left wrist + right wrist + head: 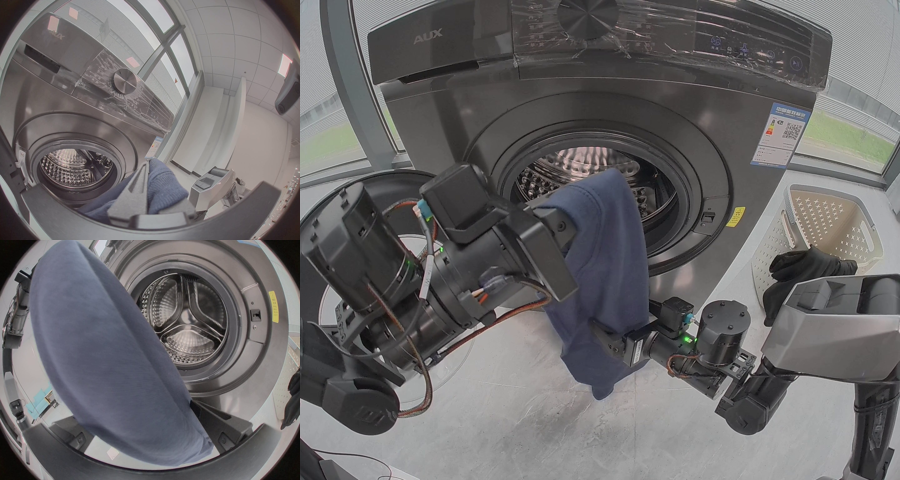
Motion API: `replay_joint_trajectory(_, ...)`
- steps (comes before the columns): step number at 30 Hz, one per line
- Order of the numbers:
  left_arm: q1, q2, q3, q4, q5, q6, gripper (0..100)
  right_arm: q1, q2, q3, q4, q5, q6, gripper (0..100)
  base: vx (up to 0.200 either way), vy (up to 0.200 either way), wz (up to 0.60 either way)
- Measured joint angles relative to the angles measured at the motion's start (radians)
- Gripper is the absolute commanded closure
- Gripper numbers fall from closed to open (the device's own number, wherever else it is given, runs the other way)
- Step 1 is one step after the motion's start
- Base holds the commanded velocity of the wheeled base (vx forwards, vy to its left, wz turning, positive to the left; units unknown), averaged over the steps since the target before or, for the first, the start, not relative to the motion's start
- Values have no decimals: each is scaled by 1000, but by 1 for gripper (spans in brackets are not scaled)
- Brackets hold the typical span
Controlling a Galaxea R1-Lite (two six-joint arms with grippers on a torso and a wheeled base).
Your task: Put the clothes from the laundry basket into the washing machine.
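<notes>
Blue garment (606, 269) in left hand (565, 215) before washing machine (700, 131).

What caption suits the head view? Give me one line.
Left gripper holds a blue garment before the washing machine's open drum; right gripper meets its lower half.

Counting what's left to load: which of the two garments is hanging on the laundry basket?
The black garment, draped over the rim of the white perforated basket. The blue garment hangs from the left gripper before the grey washing machine.
</notes>
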State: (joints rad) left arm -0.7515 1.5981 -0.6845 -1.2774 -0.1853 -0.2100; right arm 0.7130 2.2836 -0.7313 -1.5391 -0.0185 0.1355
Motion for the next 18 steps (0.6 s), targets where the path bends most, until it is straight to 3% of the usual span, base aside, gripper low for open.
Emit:
replay_joint_trajectory(8, 1, -22, 4, 8, 1, 0, 100, -7, 73, -74, -4, -2, -7, 0, 0, 0, 0)
replay_joint_trajectory(9, 2, -24, 4, 9, 1, 0, 100, -8, 76, -79, -5, -2, -7, 100, 0, 0, 0)
replay_joint_trajectory(14, 26, -34, 26, 8, 6, 0, 100, -24, 77, -86, -7, -3, -7, 100, 0, 0, 0)
replay_joint_trajectory(18, 90, -38, 68, 14, 13, 12, 100, -43, 40, -63, -7, -3, -7, 100, 0, 0, 0)
